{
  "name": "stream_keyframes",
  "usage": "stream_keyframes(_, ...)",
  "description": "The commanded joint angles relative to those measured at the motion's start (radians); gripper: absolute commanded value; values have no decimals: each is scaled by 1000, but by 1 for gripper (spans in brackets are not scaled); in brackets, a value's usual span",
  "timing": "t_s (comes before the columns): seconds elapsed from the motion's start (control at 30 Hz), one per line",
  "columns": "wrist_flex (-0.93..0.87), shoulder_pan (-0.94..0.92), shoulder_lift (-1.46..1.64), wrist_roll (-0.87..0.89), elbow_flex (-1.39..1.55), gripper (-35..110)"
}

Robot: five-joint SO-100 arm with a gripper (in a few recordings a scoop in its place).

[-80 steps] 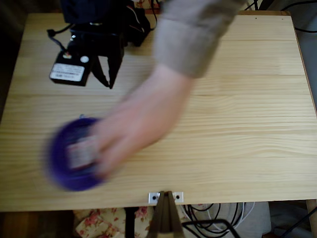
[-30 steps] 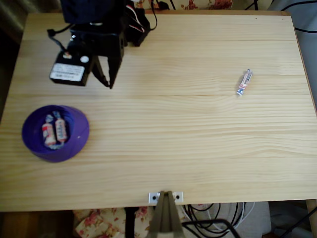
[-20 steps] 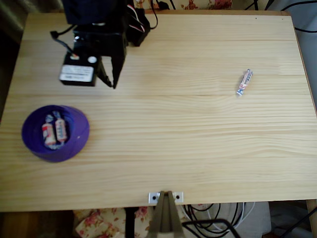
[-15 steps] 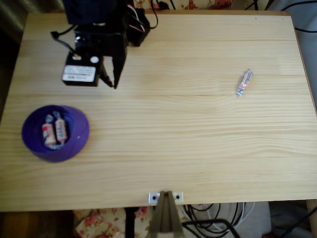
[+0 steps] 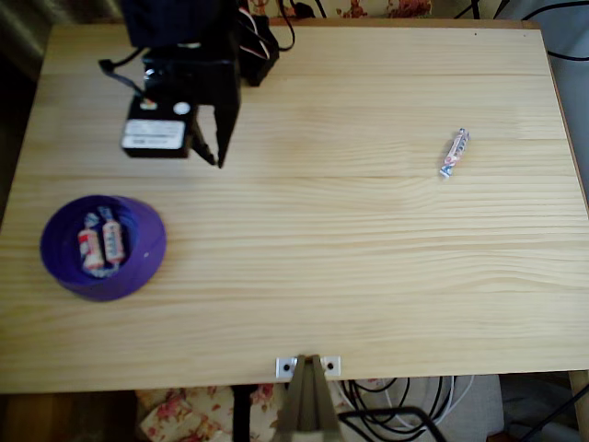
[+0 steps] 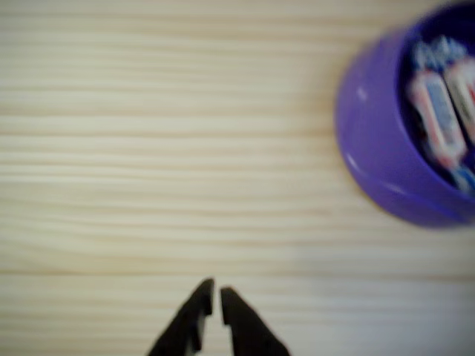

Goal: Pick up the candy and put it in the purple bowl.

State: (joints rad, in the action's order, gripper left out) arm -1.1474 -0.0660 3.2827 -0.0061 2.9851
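A light wooden bench [image 5: 304,258] filled the overhead view. Reading left to right, the purple bowl [image 5: 145,247] sat at about eight o'clock from the bench's middle, near the left edge. Two wrapped candies [image 5: 101,242] lay side by side inside it.

Above the bowl, at about eleven o'clock, stood the black arm with its claw [image 5: 217,158] pointing down the picture, tips hanging over bare wood. The claw carried nothing. In the wrist view the claw [image 6: 212,295] showed two dark tips pressed almost together, with only a sliver of wood between them, and the purple bowl [image 6: 375,141] sat blurred at two o'clock with its candies [image 6: 441,111] showing.

Far to the right, at about two o'clock from the bench's middle and near the right edge, one loose candy [image 5: 453,152] lay flat on the wood. It was a slim white sweet with red and blue print, tilted slightly off vertical in the picture, well apart from both the claw and the bowl.

The step in hand appeared to be the reach toward that loose candy, with no grasp yet begun. The next move would likely call for swinging the arm across the bench to the right, spreading the claw, and lowering it so the tips straddle the candy's narrow width.
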Motion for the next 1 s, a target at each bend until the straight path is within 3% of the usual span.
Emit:
stream_keyframes(0.0, 52, 52, 6, 55, -121, -1)
stream_keyframes(0.13, 31, 114, -301, 164, -360, -1)
stream_keyframes(0.27, -129, 199, -660, 281, -709, -1)
stream_keyframes(0.37, -224, 295, -758, 374, -867, 0)
stream_keyframes(0.73, -341, 687, -816, 914, -890, 1)
stream_keyframes(0.97, -233, 965, -937, 1266, -867, 0)
